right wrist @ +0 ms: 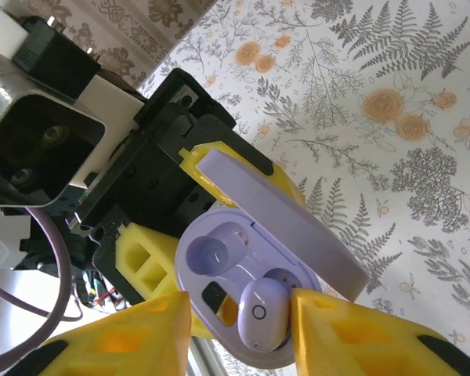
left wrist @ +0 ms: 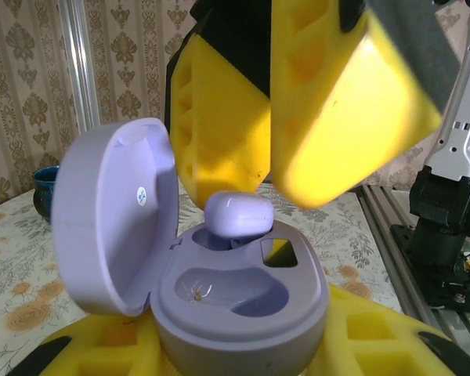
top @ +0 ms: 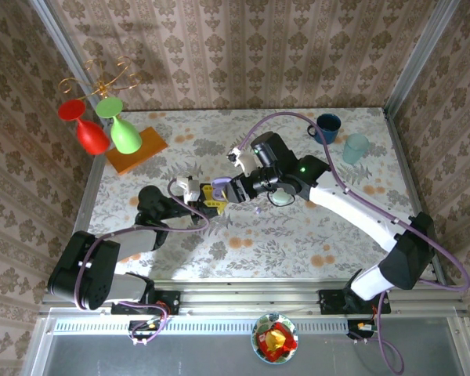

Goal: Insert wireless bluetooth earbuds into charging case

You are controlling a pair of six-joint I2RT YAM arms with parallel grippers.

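floral tabletop [top: 298,235], earbud [right wrist: 262,313] at open case [right wrist: 215,252]

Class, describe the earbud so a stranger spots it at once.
At the table's middle, the left gripper holds an open lilac case. The earbud is the glossy pale bud in one socket, framed by the right gripper; the other socket is empty.

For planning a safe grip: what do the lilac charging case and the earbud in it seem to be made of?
Charging case: probably moulded plastic, satin finish; soft, even sheen. Earbud: probably hard plastic, glossy; it shows a sharp bright highlight.
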